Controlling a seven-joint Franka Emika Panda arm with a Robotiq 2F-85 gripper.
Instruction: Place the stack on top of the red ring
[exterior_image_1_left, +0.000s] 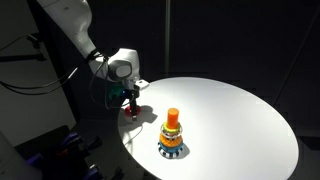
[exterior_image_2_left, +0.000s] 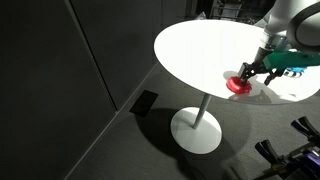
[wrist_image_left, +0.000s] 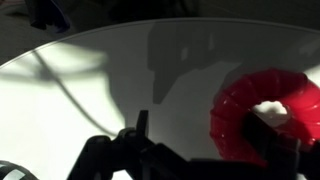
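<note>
Care matters most around the red ring (exterior_image_1_left: 131, 111), which lies flat near the edge of the round white bench (exterior_image_1_left: 235, 110) with the hand (exterior_image_1_left: 130, 100) low over it. In the wrist view the fingers (wrist_image_left: 141, 124) look spread wide, one well clear of the ring, the other dark against its hole, so I judge the hand holds nothing. The stack (exterior_image_1_left: 172, 134) stands upright further along the bench, well apart from the ring. I'd say the hand should close on the red ring, then lift it to the tower, keeping the stack plumb so no rings slip off.
</note>
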